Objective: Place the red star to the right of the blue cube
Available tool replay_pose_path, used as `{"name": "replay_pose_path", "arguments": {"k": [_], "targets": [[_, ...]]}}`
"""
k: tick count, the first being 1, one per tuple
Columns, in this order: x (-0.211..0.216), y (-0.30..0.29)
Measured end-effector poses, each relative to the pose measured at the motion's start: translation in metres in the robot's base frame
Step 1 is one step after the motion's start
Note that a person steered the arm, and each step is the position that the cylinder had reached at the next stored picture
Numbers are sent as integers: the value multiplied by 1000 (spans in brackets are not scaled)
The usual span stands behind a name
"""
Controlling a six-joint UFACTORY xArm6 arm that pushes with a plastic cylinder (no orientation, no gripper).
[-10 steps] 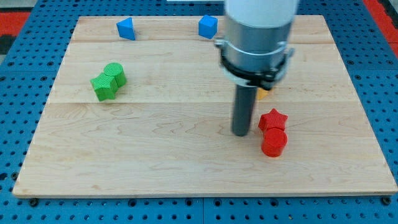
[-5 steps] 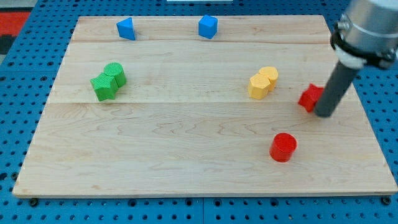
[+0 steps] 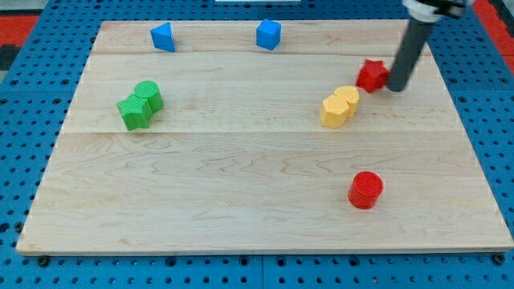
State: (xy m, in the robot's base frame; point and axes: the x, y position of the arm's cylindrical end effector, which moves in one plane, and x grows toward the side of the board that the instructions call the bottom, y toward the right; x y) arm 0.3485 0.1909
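Nearest the view's bottom edge of the wooden board [image 3: 241, 229] sits a red cylinder [image 3: 366, 189], alone and well apart from everything else. Further up, at the view's left, a green star [image 3: 133, 111] and a green cylinder [image 3: 149, 95] sit touching each other; across at the right of centre a yellow pair, a hexagon-like block [image 3: 332, 111] and a yellow heart [image 3: 348, 97], sit touching as well. Just above and to the right of the yellow pair is the red star [image 3: 370, 75], and the dark rod stands hard against its right side, with the tip [image 3: 396, 89] at the star's right edge, apparently in contact. There is no gripper here to open or shut, only the plain rod. Along the board's far edge are a blue wedge-like block [image 3: 163, 36] at the left and the blue cube [image 3: 268, 34] near the middle. The star is lower than the cube and well to its right, so it needs to travel up and leftward to finish beside it. With the tip on the right flank, a push would send it mostly left, toward the yellow blocks' upper side; it would seem wiser to shift the tip to the star's lower right so the push angles up toward the cube's row, and to stop short, leaving the cube undisturbed.
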Motion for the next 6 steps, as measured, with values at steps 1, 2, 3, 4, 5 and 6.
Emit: {"name": "replay_pose_path", "arguments": {"k": [1, 2, 3, 4, 5, 6], "targets": [[-16, -20], [1, -25], [-34, -53], [-58, -57], [-82, -53], [-93, -26]]}}
